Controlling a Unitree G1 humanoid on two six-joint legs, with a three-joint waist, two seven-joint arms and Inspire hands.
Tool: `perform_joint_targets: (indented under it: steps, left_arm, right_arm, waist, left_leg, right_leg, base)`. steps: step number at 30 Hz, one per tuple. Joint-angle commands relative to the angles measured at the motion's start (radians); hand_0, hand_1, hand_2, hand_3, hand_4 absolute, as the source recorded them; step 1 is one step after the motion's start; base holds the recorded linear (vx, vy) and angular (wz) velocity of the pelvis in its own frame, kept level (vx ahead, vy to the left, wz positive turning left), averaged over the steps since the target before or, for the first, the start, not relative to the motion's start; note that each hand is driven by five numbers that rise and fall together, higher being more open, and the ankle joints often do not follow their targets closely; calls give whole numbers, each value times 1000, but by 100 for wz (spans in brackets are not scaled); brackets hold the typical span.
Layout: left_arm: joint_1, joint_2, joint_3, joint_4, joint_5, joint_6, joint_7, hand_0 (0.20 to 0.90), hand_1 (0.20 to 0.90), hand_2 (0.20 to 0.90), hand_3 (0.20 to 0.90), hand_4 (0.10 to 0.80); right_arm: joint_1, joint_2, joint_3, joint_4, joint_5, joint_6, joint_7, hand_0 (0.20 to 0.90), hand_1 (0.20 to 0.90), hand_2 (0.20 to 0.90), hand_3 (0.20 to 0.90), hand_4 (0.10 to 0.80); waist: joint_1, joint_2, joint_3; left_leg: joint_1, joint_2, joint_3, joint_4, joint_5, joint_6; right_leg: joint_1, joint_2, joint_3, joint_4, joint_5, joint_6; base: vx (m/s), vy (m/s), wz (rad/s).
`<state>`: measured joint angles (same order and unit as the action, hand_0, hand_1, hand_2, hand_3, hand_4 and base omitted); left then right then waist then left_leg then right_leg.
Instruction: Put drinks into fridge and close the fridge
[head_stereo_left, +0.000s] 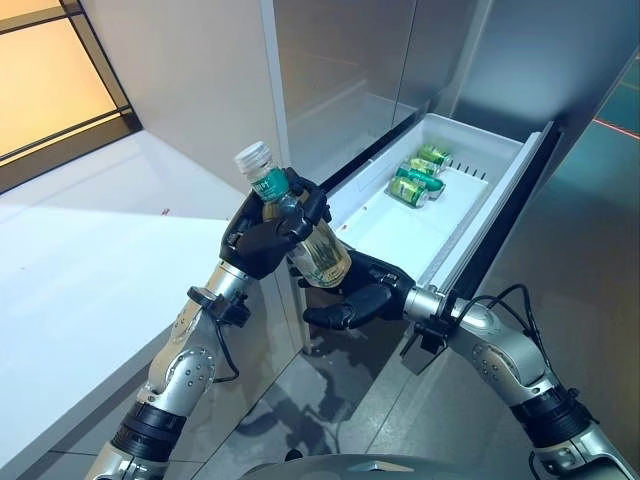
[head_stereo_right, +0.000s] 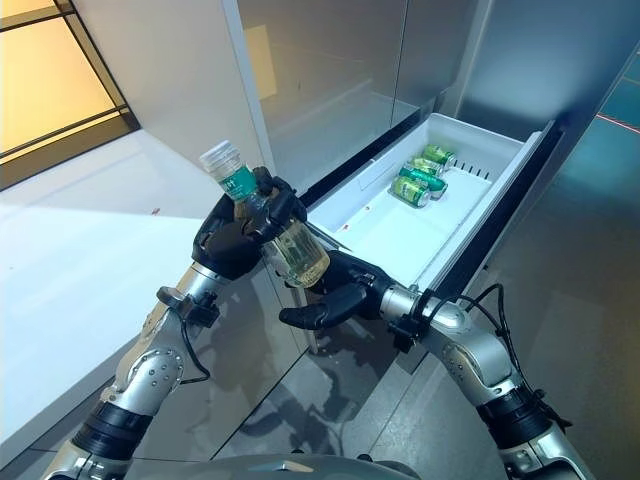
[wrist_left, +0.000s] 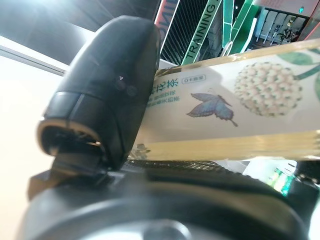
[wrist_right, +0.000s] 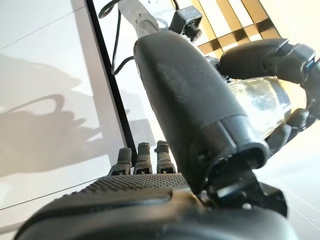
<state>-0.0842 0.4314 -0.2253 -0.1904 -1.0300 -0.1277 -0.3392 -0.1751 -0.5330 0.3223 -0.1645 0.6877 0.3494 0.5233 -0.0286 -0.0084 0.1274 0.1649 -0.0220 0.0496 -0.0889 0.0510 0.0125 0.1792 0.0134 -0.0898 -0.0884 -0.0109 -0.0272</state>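
My left hand (head_stereo_left: 262, 235) is shut on a clear bottle of yellowish drink (head_stereo_left: 320, 250) with a green neck label and a white cap. It holds the bottle tilted in the air by the front left corner of the open fridge drawer (head_stereo_left: 490, 215). Its wrist view shows the bottle's label (wrist_left: 240, 105) lying against the thumb (wrist_left: 110, 95). My right hand (head_stereo_left: 365, 295) is open just under the bottle's base, fingers relaxed and pointing left. Its wrist view shows the thumb (wrist_right: 190, 100) beside the bottle (wrist_right: 260, 97). Green cans (head_stereo_left: 420, 175) lie at the drawer's far end.
The white drawer stands pulled out from the grey fridge front (head_stereo_left: 340, 70), with its near half bare. A white counter (head_stereo_left: 80, 280) runs along the left. Grey floor tiles (head_stereo_left: 580, 270) lie to the right of the drawer.
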Motion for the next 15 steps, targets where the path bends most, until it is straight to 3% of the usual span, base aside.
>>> perform_joint_targets:
  steps: [1,5,15]
  left_arm:
    - [-223,-4,-8,-100,66,-132,1,300,300,300,200,100]
    - [-249,21,-19,-81,213,-184,55,300,300,300,200,100]
    - [-266,2,-58,-64,225,-157,8,300,300,300,200,100]
  right_arm:
    - [-127,45,-55,-132,104,-67,-8,900,900,900,900,800]
    - [-152,29,-59,-142,91,-69,-16,900,900,900,900,800]
    - [-178,37,-73,-124,70,-91,-102,900,900,900,900,800]
  waist:
    - [-2,-21,-73]
    - [-3,-25,-74]
    - [-12,-25,-73]
  left_leg:
    - [15,-24,5,2,-95,29]
    - [12,-25,2,2,-94,29]
    - [11,-24,8,2,-95,29]
  right_leg:
    - [-35,-16,15,54,-11,75]
    - [-37,-15,15,53,-10,75]
    - [-44,-12,23,56,-7,75]
  base:
    - [0,0,0]
    - [0,0,0]
    - [0,0,0]
